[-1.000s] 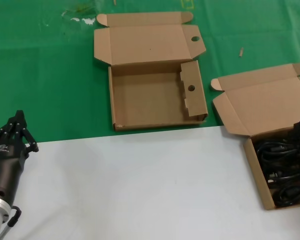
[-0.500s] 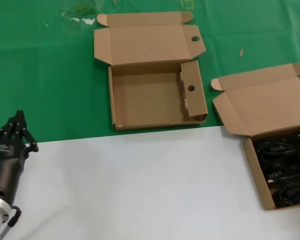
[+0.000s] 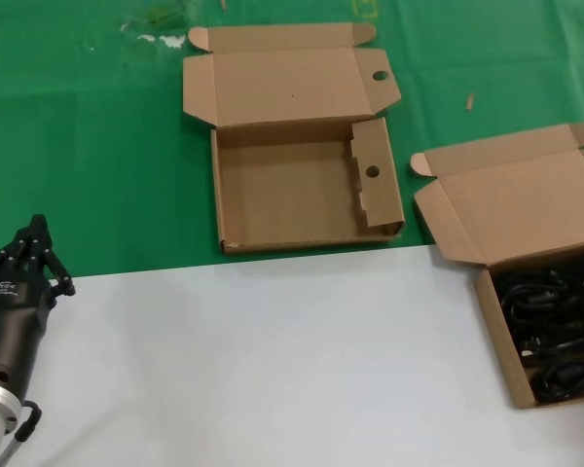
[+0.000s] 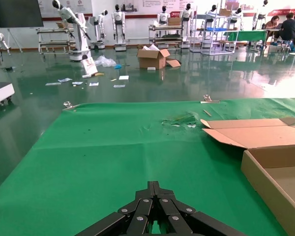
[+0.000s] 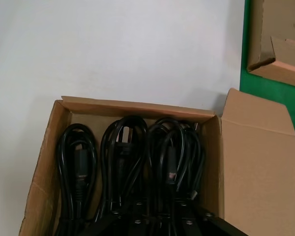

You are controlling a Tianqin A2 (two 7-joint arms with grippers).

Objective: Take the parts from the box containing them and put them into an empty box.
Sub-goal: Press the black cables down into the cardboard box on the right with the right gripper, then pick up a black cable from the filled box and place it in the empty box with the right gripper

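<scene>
The plain-lidded box [image 3: 493, 316] stands open at the right edge, on the white surface. It holds several coiled black power cords [image 3: 555, 331]. The right wrist view looks down into this box [image 5: 137, 107] onto the cords [image 5: 132, 162]. My right gripper [image 5: 157, 216] hangs just above them, dark against them, and is at the head view's right edge. The empty box with round holes [image 3: 287, 190] lies open on the green mat at centre back. It also shows in the left wrist view [image 4: 278, 177]. My left gripper [image 3: 37, 226] is shut and empty at the lower left, also seen in its wrist view [image 4: 154, 184].
The green mat [image 3: 97, 146] covers the back half of the table and the white surface [image 3: 273, 360] the front. The empty box's lid [image 3: 282, 78] lies folded back. The cord box's lid [image 3: 516, 195] stands open towards the back. A corner of the empty box shows in the right wrist view [image 5: 280, 44].
My right gripper, seen earlier at the head view's right edge above the cord box, has moved down a little towards the cords. The left arm has not moved.
</scene>
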